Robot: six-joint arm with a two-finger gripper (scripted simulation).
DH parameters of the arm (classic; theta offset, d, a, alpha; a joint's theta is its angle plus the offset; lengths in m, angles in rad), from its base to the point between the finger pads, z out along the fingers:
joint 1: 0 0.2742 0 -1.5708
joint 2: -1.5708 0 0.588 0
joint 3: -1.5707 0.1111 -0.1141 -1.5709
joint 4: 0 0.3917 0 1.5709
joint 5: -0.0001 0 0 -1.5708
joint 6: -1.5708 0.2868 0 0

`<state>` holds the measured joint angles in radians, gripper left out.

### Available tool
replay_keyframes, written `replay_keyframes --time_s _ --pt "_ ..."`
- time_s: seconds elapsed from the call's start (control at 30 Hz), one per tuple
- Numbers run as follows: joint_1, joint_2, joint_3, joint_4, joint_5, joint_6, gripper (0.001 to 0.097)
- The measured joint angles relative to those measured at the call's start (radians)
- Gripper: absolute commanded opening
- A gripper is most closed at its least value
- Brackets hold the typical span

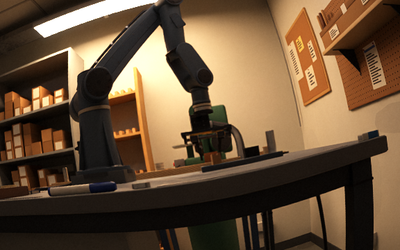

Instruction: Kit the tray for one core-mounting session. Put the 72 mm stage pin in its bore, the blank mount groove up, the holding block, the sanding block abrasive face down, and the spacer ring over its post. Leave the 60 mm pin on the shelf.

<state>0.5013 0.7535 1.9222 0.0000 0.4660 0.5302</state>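
Observation:
A small tan block (215, 158) sits on the table straight under my gripper (209, 145), by the far edge of the dark tray (243, 160). My gripper hangs just above the block, open and holding nothing. A grey upright block (270, 141) and a dark block (252, 151) stand behind the tray to the right. The tray's inside is hidden from this low angle, and I cannot pick out the pins, ring or mount.
A wooden strip (172, 171) runs along the table left of the tray, near the arm's base (102, 173). A blue-capped marker (82, 188) and a small grey piece (141, 185) lie near the front edge. A green chair stands behind the gripper.

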Motion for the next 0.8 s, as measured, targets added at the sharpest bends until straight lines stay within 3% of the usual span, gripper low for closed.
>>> replay_keyframes --time_s 0.33,0.8 --pt "0.0 0.0 0.0 0.0 0.0 0.0 0.0668" --pt "0.0 0.0 0.0 0.0 0.0 0.0 0.0388"
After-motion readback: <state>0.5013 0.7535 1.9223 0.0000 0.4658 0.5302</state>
